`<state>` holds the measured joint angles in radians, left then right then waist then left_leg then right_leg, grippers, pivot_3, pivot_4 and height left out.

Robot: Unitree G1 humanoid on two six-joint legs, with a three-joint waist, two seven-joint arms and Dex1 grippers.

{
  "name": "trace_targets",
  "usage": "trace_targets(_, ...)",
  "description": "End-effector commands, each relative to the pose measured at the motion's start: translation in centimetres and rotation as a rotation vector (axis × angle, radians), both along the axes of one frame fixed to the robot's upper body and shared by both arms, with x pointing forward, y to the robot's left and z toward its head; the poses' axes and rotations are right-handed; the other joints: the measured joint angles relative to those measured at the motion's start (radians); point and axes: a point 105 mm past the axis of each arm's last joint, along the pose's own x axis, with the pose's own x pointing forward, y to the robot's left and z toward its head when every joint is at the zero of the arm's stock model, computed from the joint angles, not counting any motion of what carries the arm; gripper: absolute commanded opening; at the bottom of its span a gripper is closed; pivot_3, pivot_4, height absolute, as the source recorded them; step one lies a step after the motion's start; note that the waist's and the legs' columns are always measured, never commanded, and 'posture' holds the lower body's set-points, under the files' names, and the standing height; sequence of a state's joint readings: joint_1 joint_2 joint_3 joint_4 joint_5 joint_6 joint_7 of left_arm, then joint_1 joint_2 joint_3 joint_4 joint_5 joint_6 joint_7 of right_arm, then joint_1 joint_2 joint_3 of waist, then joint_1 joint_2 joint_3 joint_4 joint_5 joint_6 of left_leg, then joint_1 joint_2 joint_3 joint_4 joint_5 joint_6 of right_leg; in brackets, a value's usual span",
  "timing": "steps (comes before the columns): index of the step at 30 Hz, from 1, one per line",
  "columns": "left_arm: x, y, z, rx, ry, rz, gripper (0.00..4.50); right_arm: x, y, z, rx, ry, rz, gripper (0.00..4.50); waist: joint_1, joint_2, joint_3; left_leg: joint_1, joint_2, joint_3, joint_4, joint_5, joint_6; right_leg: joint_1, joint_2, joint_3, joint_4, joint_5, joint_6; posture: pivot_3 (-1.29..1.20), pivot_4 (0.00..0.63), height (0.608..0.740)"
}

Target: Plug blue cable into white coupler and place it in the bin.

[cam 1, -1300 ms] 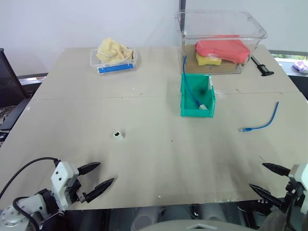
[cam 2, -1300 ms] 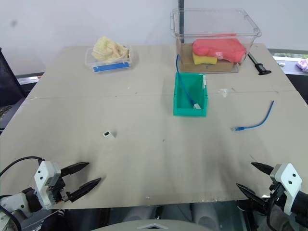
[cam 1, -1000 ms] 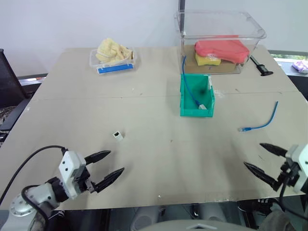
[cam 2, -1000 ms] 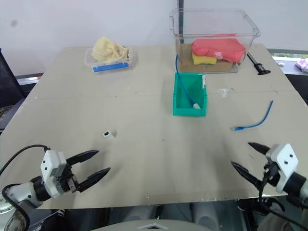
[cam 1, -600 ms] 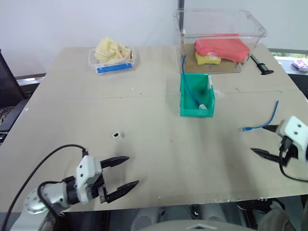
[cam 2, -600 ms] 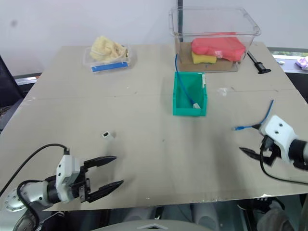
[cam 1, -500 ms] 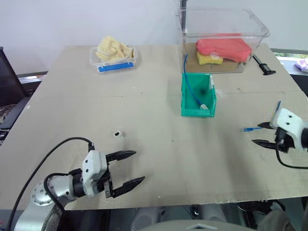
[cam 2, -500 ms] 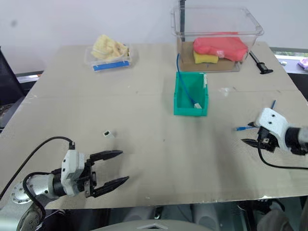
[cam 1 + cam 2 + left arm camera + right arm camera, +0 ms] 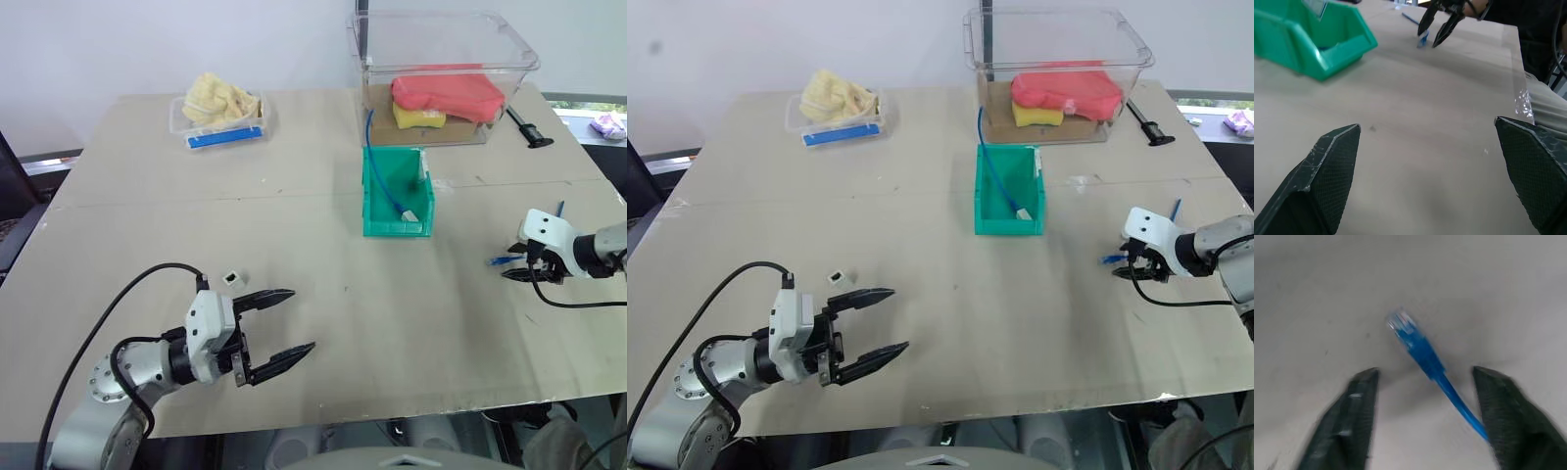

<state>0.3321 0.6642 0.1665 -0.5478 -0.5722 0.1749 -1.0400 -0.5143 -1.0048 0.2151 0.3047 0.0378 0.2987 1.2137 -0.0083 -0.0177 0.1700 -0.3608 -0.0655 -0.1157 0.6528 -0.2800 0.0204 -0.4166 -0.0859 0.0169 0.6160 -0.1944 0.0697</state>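
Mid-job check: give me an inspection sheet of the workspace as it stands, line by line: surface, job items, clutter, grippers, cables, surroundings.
Surface: beige table, a seam across it.
Job's things: blue cable lies flat near the table's right edge, plug end between the right jaws, not yet gripped; white coupler lies loose beside the left gripper; green bin at centre, another blue cable trailing into it.
Clutter: large clear box with red and yellow pads; small clear tub with yellow cloth; black tool.
Grippers: left gripper open over bare table; right gripper open, straddling the plug.
Cables: black lead looping to the left wrist.
Surroundings: white wall behind.
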Motion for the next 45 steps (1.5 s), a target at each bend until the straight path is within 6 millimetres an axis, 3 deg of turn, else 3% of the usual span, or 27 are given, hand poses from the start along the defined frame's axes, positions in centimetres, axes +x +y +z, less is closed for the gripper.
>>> trace_targets(1,-0.3,-0.5,0.5,-0.009,-0.03,-0.008,4.5,0.2,0.4,-0.5,-0.006,0.013,0.029,1.17,-0.005,-0.001,0.0,0.0,0.0,0.0,0.0,0.0,0.0,0.0,0.0,0.0,0.0,0.0,0.0,0.0,0.15,0.74)
trace_targets(4,-0.2,-0.4,0.3,-0.009,-0.031,-0.003,4.5,0.1,1.1,-0.5,0.009,0.014,0.058,0.03,-0.008,-0.002,-0.001,0.002,0.0,-0.001,0.0,0.0,0.0,0.0,0.001,0.002,0.002,0.001,-0.001,0.0,0.15,0.74)
trace_targets(7,0.0,-0.2,0.2,0.003,-0.042,0.006,4.5,-0.6,2.9,0.0,0.036,0.019,0.113,0.03,-0.007,-0.001,-0.001,0.002,0.001,-0.001,0.001,0.0,0.0,0.0,0.001,0.002,0.002,0.002,-0.002,0.0,0.15,0.74)
trace_targets(10,0.6,-0.2,-0.3,0.038,-0.048,0.032,4.5,-2.5,8.5,1.0,0.097,0.036,0.247,0.03,-0.007,-0.001,0.0,0.001,0.001,-0.002,0.001,0.0,0.0,0.0,0.003,0.002,0.003,0.003,0.0,0.0,0.15,0.74)
trace_targets(13,1.0,-0.4,-0.5,0.058,-0.045,0.036,4.5,-3.4,12.6,1.0,0.12,0.032,0.317,0.03,-0.007,0.0,0.0,0.0,0.004,-0.004,0.001,0.0,-0.001,-0.003,0.005,0.002,0.003,0.003,0.0,0.0,0.15,0.74)
trace_targets(18,2.2,-0.5,-0.9,0.131,-0.017,0.03,4.5,-2.4,18.7,-0.3,0.072,-0.035,0.42,0.03,-0.001,0.0,0.0,-0.001,0.001,-0.005,0.001,0.0,-0.001,-0.003,0.003,0.002,0.002,0.003,0.0,0.0,0.15,0.74)
trace_targets(21,3.0,-0.4,-1.1,0.171,-0.004,0.036,4.5,-2.5,19.9,-1.4,0.016,-0.024,0.507,0.03,0.003,0.0,0.0,-0.001,0.0,-0.006,0.001,0.0,-0.001,-0.003,0.003,0.0,0.003,0.003,0.0,0.0,0.15,0.74)
trace_targets(26,3.7,-0.9,-1.7,0.24,0.03,-0.005,4.5,-2.5,19.4,-0.9,0.069,-0.023,0.529,1.88,-0.002,-0.001,0.0,-0.001,0.0,-0.007,0.001,0.002,-0.006,-0.003,0.003,0.0,0.002,0.003,0.0,0.0,0.15,0.74)
trace_targets(31,4.9,-2.1,-1.7,0.258,0.058,-0.001,4.5,-4.5,18.4,2.7,0.351,-0.103,0.53,4.29,0.003,0.0,0.0,-0.003,0.0,-0.009,0.0,0.001,-0.007,-0.004,0.002,-0.001,0.002,0.003,0.0,0.0,0.15,0.74)
trace_targets(37,6.6,-3.7,-2.7,0.302,0.077,-0.034,4.5,-8.3,13.9,3.4,0.51,-0.273,0.39,4.41,0.017,0.0,0.0,-0.004,0.0,-0.008,0.0,-0.001,-0.003,-0.005,0.002,-0.001,0.002,0.003,0.0,0.0,0.15,0.74)
trace_targets(45,9.5,-6.3,-3.5,0.343,0.058,-0.087,4.5,-13.0,10.5,3.3,0.51,-0.391,0.109,4.41,0.024,0.001,0.0,-0.001,0.001,-0.005,0.002,-0.001,-0.003,-0.003,0.004,0.002,0.004,0.003,0.001,0.0,0.15,0.74)
